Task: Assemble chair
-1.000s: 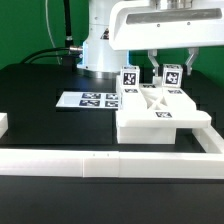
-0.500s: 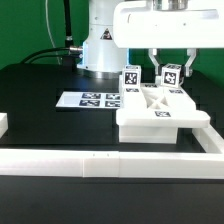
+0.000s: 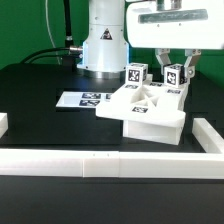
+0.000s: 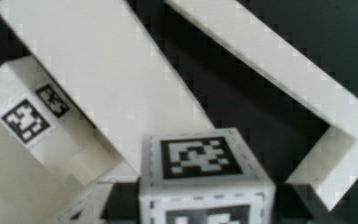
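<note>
White glossy plastic throughout; the chair (image 3: 140, 110), part-built, sat on the black bench (image 3: 50, 100) near the border wall (image 3: 100, 165), to the exterior view's right of the marker board (image 3: 82, 99); X-braced seat joined with two tagged upright blocks at the back; the gripper (image 3: 172, 72) stood over the block (image 3: 172, 74) on the exterior view's right, fingers (image 3: 187, 66) narrow and closed on it; wrist view showed that tagged block (image 4: 201, 160) close up; judged midway; no other loose parts in view, remaining steps unclear.
</note>
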`<control>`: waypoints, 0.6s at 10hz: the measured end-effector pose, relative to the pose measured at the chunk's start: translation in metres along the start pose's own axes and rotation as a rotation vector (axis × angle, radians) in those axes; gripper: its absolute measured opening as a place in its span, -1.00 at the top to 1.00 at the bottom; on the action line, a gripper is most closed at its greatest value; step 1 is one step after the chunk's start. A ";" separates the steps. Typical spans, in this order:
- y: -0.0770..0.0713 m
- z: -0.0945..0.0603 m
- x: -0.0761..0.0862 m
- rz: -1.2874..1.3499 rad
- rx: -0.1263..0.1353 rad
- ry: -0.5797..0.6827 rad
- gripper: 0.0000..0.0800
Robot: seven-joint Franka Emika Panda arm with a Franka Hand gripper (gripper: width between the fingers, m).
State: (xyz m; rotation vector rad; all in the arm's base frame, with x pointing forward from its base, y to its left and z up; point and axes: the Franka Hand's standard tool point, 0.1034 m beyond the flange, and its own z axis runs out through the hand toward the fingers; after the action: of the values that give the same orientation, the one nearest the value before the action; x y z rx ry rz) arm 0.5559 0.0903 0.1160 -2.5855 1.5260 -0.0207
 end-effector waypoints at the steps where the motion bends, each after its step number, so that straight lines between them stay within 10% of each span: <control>1: -0.001 0.000 -0.001 0.049 0.001 0.001 0.29; 3: -0.001 0.000 -0.001 0.009 -0.003 0.001 0.16; 4: -0.004 -0.002 -0.001 -0.035 0.000 0.000 -0.30; 6: -0.010 -0.005 -0.007 -0.161 -0.002 -0.007 -0.55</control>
State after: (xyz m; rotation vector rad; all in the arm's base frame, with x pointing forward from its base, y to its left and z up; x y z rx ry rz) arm 0.5613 0.1004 0.1227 -2.6993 1.3127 -0.0271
